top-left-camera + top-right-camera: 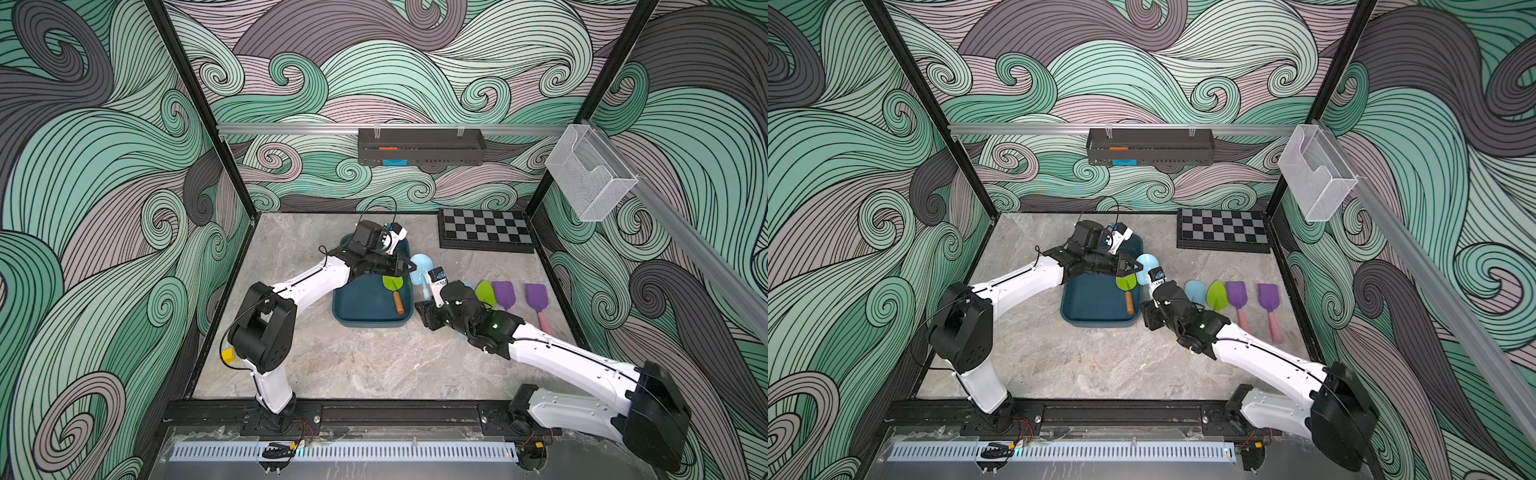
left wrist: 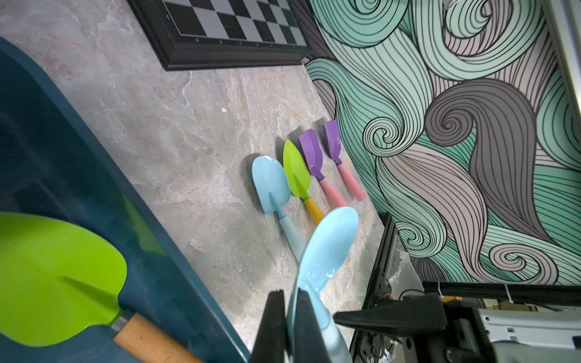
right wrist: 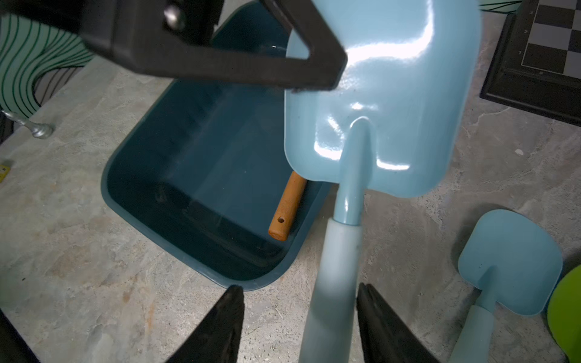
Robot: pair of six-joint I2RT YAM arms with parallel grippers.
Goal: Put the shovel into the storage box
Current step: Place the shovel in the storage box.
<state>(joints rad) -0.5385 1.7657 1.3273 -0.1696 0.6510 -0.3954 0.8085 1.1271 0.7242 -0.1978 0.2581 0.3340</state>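
The dark teal storage box (image 1: 361, 305) (image 1: 1092, 303) sits mid-table with a green shovel (image 1: 392, 284) (image 2: 56, 276) lying in it. A light blue shovel (image 1: 419, 268) (image 1: 1147, 266) (image 3: 377, 94) hangs beside the box's right rim. My left gripper (image 1: 405, 266) (image 2: 290, 292) is shut on the edge of that shovel's blade (image 2: 327, 245). My right gripper (image 1: 1152, 291) (image 3: 298, 286) is open. The shovel's pale handle (image 3: 333, 283) runs between its spread fingers, close to one and well apart from the other.
Four more shovels lie in a row right of the box: light blue (image 2: 270, 185), green (image 1: 484, 291), two purple (image 1: 503, 294) (image 1: 536, 296). A chessboard (image 1: 486, 228) lies back right. A black tray (image 1: 419, 145) and a wire-mesh basket (image 1: 590, 178) hang on the rails.
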